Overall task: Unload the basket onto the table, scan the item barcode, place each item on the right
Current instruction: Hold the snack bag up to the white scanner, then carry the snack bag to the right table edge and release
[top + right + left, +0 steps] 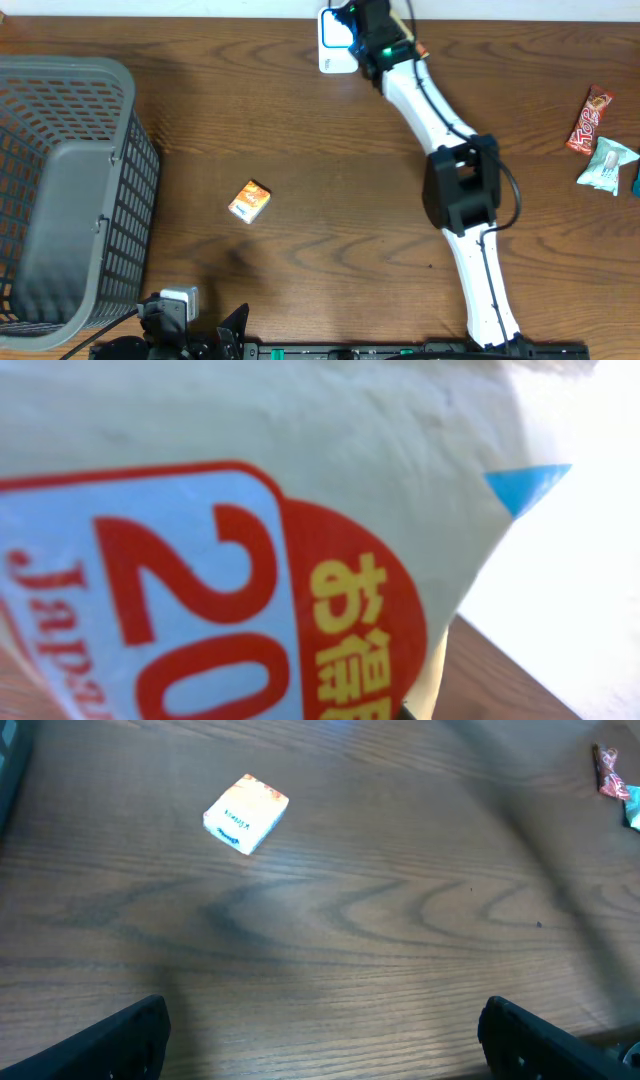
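Packet (335, 45), white with a blue patch, hangs in the air at 12 o'clock above the far edge of the tabletop (330, 150), right at the tip of my right claw (360, 42). In my right wrist view it fills nearly the whole frame: pale film with a large red number and a red badge of Japanese lettering.

I judge it light and soft, a crinkly pouch rather than a stiff box. It will flex and sag if I take it by one corner, and glossy film can slip. The sealed rim should be the firmest place to pinch, leaving the printed faces free so the barcode can lie flat and uncovered. I can't see a barcode on the face towards me.

My right claw is fully closed. My fingers are hidden behind the pouch, so I judge, rather than see, that they pinch its thin edge.

My left claw (322, 1010) stands wide open at 6 o'clock, holding and touching nothing, bare wood between its fingers.

A small orange box (249, 201) lies loose towards 9 o'clock from the centre, the grey basket (120, 150) beyond it. A red snack bar (588, 118) and a pale wrapper (610, 165) lie at 3 o'clock.
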Controlling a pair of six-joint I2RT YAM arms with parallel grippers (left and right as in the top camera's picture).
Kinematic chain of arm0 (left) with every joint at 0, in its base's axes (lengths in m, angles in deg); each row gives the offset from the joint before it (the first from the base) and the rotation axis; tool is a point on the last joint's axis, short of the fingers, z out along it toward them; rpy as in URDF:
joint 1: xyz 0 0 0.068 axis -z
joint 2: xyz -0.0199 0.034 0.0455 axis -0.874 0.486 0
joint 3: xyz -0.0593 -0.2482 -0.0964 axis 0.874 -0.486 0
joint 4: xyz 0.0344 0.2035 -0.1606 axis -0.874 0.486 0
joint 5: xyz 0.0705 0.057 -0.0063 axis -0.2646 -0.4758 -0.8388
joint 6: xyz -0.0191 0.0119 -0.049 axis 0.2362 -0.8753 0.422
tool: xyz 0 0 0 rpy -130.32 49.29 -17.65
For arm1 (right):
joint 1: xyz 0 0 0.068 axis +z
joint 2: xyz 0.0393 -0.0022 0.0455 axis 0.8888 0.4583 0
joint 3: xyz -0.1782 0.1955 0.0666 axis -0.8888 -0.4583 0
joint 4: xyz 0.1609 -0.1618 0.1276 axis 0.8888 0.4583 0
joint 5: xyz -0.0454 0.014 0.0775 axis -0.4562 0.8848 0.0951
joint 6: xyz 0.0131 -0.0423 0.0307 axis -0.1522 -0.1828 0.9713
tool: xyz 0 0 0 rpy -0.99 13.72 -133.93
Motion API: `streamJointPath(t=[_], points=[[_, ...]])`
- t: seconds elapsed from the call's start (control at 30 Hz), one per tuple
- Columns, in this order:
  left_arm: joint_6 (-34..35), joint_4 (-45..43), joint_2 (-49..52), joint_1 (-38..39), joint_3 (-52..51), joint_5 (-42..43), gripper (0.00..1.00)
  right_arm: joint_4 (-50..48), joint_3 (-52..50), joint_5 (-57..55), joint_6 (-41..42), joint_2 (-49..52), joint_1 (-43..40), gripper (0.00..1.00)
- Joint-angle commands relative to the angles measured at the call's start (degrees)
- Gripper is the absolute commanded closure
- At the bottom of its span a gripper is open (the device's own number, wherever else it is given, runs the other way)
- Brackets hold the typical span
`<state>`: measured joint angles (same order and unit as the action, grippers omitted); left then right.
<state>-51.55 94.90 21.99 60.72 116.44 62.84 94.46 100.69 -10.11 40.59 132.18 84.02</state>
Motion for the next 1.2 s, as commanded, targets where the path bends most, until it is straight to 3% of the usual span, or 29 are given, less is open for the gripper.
streamJointPath(t=[0.0,0.13,0.33,0.53,0.83,1.0,1.07,1.17], points=[[-1.0,0.0,-0.4,0.2,0.3,0.1,0.02,0.2,3.8,-2.1,0.0,1.3,1.3,0.99],[-1.0,0.0,-0.4,0.2,0.3,0.1,0.02,5.3,7.9,-4.7,3.4,1.3,1.1,0.99],[-1.0,0.0,-0.4,0.2,0.3,0.1,0.02,21.6,15.5,-7.8,9.8,1.2,-1.6,0.99],[-1.0,0.0,-0.4,0.2,0.3,0.1,0.02,36.5,18.8,-5.5,17.6,1.3,-12.4,0.99],[-1.0,0.0,-0.4,0.2,0.3,0.1,0.02,36.4,10.3,7.0,17.7,1.4,-27.5,0.99],[-1.0,0.0,-0.4,0.2,0.3,0.1,0.02,35.3,5.9,7.3,17.9,1.4,-35.0,0.99],[-1.0,0.0,-0.4,0.2,0.3,0.1,0.02,35.5,6.1,7.1,18.1,1.3,-37.4,0.92],[-1.0,0.0,-0.4,0.2,0.3,0.1,0.02,36.0,6.8,0.5,24.4,0.5,-39.5,0.97]])
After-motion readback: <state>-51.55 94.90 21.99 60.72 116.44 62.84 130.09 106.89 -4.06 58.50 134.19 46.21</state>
